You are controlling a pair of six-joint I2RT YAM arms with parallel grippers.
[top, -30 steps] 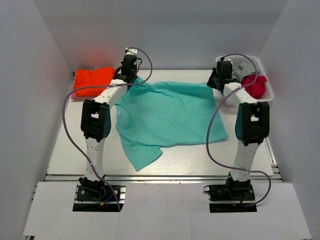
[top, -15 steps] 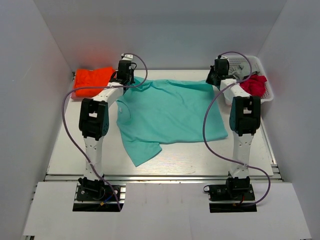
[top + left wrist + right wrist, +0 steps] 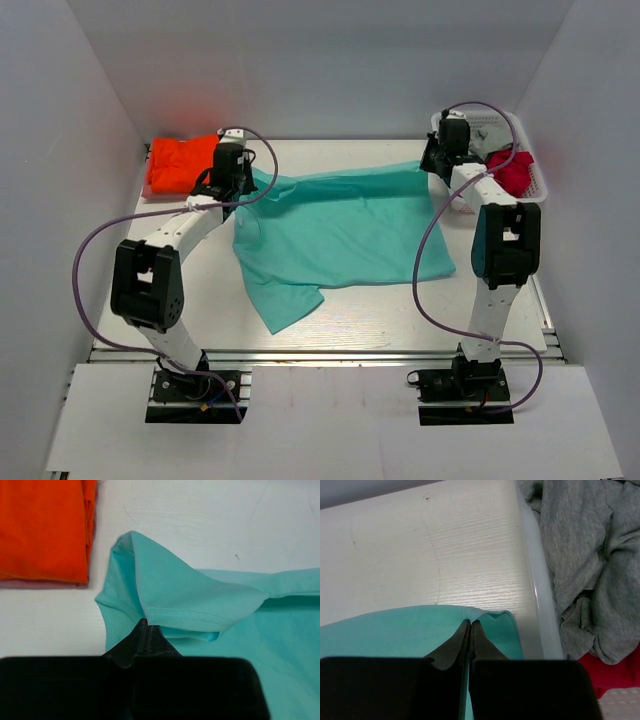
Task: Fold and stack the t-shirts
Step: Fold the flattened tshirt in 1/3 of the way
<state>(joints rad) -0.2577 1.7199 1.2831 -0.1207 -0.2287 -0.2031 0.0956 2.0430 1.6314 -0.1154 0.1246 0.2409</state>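
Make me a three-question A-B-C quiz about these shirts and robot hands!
1. Where does the folded bright orange cloth shirt lie?
A. on a chair
B. at the white table's far left corner
C. on the floor
2. What colour is the spread-out cloth t-shirt?
A. yellow
B. black
C. mint-teal
3. How is the left gripper?
A. shut on the spread shirt's edge
B. wide open
C. holding the orange shirt
Answers: 1 B, it lies far left; 2 C, teal in every view; 3 A, fingers pinch teal cloth.
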